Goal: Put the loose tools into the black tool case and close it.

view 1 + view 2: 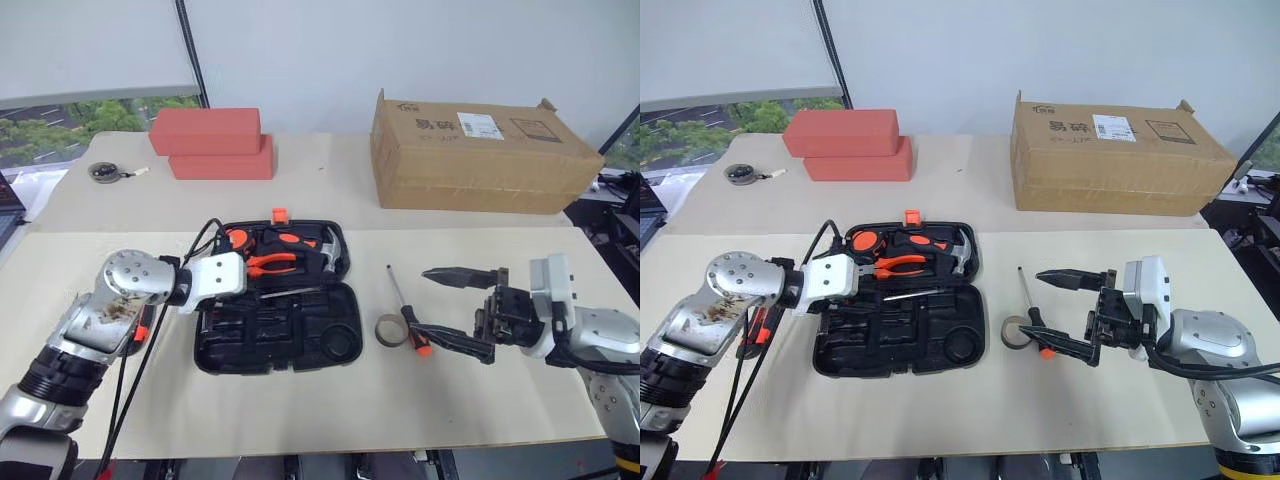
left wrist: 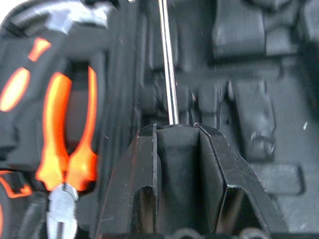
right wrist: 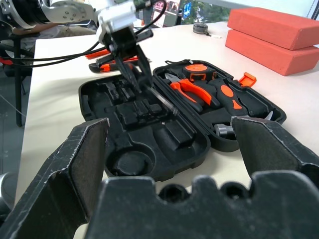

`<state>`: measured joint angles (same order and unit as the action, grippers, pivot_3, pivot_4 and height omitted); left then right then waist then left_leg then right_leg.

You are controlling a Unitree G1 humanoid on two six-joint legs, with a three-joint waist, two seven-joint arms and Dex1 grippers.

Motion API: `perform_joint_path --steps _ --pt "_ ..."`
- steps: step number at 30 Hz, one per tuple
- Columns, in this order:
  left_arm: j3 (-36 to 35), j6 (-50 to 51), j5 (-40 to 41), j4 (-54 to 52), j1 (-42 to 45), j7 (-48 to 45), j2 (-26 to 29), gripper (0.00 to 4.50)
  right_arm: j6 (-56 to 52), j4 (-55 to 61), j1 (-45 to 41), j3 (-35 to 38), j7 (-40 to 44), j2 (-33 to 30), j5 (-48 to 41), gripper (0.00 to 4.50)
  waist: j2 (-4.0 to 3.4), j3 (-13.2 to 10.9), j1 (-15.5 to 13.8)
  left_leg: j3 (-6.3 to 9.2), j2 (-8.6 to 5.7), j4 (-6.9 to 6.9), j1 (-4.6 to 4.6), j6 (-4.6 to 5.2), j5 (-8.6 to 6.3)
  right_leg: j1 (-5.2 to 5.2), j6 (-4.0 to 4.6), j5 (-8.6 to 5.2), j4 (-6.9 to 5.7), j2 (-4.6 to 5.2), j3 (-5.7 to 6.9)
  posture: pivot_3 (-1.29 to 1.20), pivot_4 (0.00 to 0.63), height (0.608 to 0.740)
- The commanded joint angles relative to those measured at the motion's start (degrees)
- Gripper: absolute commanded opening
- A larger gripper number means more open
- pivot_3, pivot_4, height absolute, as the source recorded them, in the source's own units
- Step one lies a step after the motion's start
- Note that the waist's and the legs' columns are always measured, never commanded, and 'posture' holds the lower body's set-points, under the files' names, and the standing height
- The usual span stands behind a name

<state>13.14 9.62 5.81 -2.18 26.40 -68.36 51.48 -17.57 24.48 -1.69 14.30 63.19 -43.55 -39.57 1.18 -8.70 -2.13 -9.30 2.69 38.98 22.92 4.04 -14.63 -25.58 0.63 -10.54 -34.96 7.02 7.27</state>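
At the left of the frame, the left gripper (image 3: 130, 59) is pinching a screwdriver (image 2: 168, 64) between nearly closed fingers, its steel shaft lying across the open black tool case (image 1: 275, 325) at centre. Right of the case, a tape roll (image 1: 388, 331) and a second screwdriver (image 1: 405, 311) are lying on the table (image 1: 300, 400). At the right, the right gripper (image 1: 458, 311) is hovering wide apart, holding nothing.
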Motion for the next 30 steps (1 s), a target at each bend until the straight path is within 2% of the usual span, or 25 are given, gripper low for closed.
perform_joint_path --steps 1,12,23,25,28,30 --pt "0.1 -2.7 -2.4 1.9 2.6 0.1 -0.6 0.66 0.7 2.2 -0.8 1.4 -0.4 -0.3 -1.0 4.5 0.0 0.0 -0.1 0.0 0.0 0.0 0.02 0.01 0.0 -0.02 0.0 0.0 0.0 0.0 -0.01 0.0 0.15 0.712" --pt "0.6 -1.6 -3.6 2.5 3.3 0.4 -4.0 0.66 0.2 2.7 -1.5 1.4 -1.1 -0.7 -1.0 4.5 0.0 0.0 0.0 -0.01 0.0 0.03 0.01 0.05 -0.01 -0.01 0.0 0.0 -0.03 0.0 -0.03 0.0 0.15 0.712" --pt "1.0 -3.3 -5.3 4.5 4.3 0.4 -5.0 0.66 0.9 2.7 -1.2 1.1 -1.3 -0.1 -0.8 4.5 0.0 0.0 0.0 0.0 0.01 0.08 -0.02 0.06 -0.01 0.03 0.0 0.01 -0.05 -0.01 -0.03 0.0 0.15 0.712" --pt "0.7 -3.4 -5.1 4.6 4.6 0.4 -5.3 1.67 1.0 2.8 -0.9 1.2 -1.3 0.1 -0.9 4.5 0.0 0.0 0.0 0.0 0.01 0.08 -0.02 0.06 -0.01 0.04 0.0 0.01 -0.05 -0.01 -0.03 0.0 0.15 0.712" --pt "-0.6 -3.3 -3.6 4.3 5.2 0.4 -6.2 2.52 1.0 2.9 -0.7 1.2 -1.3 0.2 -1.0 4.5 0.0 0.0 -0.1 0.0 0.0 0.11 -0.04 0.06 -0.01 0.1 0.0 0.01 -0.05 -0.01 -0.02 0.0 0.15 0.712" --pt "-1.7 -2.4 -1.9 3.3 5.3 -0.2 -6.4 3.39 1.0 2.8 -0.8 1.1 -1.4 0.2 -0.9 4.5 0.0 0.0 0.0 0.01 0.01 0.14 -0.04 0.07 -0.01 0.11 0.0 0.01 -0.05 -0.01 -0.03 0.0 0.15 0.712"
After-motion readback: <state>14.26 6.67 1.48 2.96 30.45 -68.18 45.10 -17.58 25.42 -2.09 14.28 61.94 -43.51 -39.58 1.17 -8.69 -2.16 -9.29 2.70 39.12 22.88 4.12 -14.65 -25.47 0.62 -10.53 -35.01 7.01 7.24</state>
